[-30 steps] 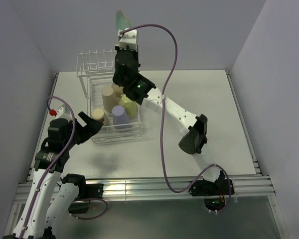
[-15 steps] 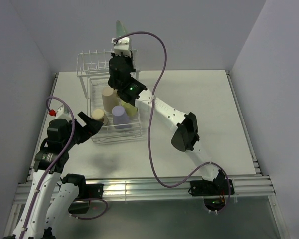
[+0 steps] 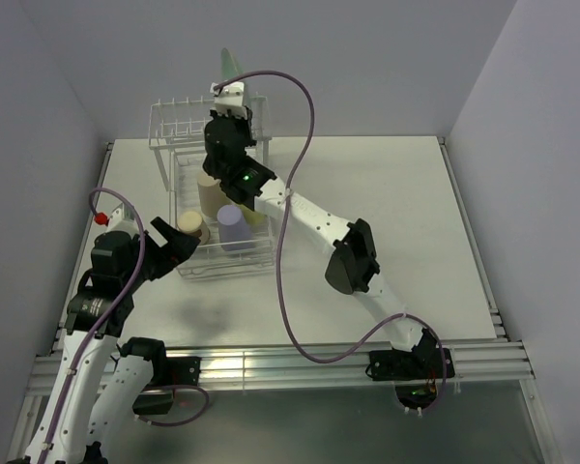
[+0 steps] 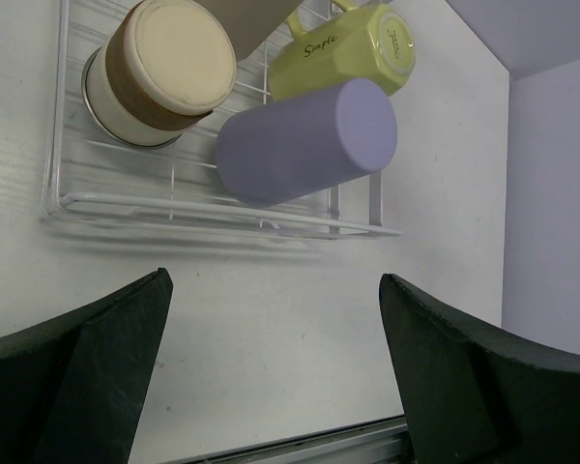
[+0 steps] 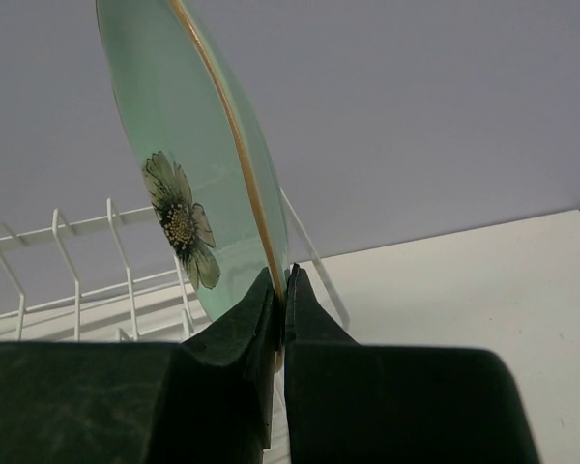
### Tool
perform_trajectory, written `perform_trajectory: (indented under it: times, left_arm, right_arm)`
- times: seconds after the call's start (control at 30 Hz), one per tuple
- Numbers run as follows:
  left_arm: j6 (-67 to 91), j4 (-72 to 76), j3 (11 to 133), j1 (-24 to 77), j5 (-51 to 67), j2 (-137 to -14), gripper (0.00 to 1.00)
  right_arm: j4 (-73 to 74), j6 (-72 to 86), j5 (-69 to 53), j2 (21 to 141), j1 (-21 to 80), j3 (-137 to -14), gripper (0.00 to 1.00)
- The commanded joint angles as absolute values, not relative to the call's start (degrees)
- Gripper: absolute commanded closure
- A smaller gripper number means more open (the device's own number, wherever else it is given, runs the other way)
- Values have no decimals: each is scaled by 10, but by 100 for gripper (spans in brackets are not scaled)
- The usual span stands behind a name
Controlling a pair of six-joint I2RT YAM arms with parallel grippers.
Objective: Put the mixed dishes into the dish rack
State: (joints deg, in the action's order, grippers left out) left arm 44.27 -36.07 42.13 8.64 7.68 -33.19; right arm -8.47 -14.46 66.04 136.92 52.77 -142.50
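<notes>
Your mint-green plate (image 5: pixel 188 174) looks smooth and shiny, like glazed pottery, with a thin gold line on its rim. The right hand (image 5: pixel 282 280) is dark, dull plastic with a cloudy look. The dish rack (image 4: pixel 174 208) is thin white coated wire with a soft shine, the lavender cup (image 4: pixel 304 140) looks smooth and matt, the yellow-green mug (image 4: pixel 353 48) is smooth and a little glossy, and the desk (image 4: pixel 271 387) is white and matt with faint grain lines.
</notes>
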Motion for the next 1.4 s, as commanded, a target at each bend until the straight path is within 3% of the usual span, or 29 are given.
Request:
perform_trajectory:
  times: [0.0,0.27,0.63,1.37]
  left_arm:
    - [434,-351,447,85,74,-323,5]
    - [426,-353,448,85,71,-324,4]
    - [424,-354,444,85,73,-319,4]
    - [432,-355,449,85,76,-307,3]
  right_arm:
    - [-202,-149,697,1370,533,-1467,100]
    - [-299,-204,740,1390,541,-1463,100]
    - [-325,-218,751,1372,541,-1459,100]
    - [-280,-162,743,1392,537,-1480,100]
